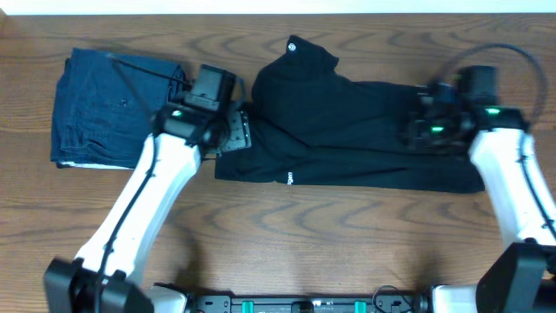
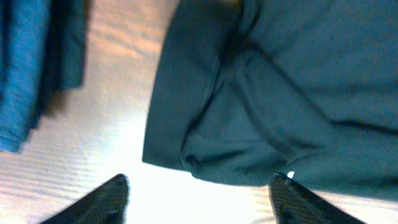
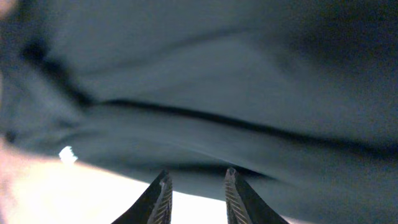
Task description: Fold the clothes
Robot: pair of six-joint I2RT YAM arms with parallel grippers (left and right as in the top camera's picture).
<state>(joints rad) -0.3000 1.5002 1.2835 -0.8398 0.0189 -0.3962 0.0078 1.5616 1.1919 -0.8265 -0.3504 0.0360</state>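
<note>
The clothes, a black T-shirt (image 1: pixel 347 130), lie folded into a long band across the middle of the table, with a round neck label (image 1: pixel 293 46) at the back and a small white logo (image 1: pixel 289 178) at the front edge. My left gripper (image 1: pixel 234 132) sits at the shirt's left end. In the left wrist view it (image 2: pixel 200 180) stands wide open over bare table, the shirt's corner (image 2: pixel 249 124) just beyond the fingertips. My right gripper (image 1: pixel 421 129) hovers over the shirt's right part. In its wrist view it (image 3: pixel 198 174) is partly open with nothing between the fingers, at the fabric's edge (image 3: pixel 217 106).
A folded dark blue garment (image 1: pixel 109 109) lies at the left of the wooden table (image 1: pixel 347 235), close behind the left arm; it also shows in the left wrist view (image 2: pixel 31 68). The table's front edge carries the arm bases.
</note>
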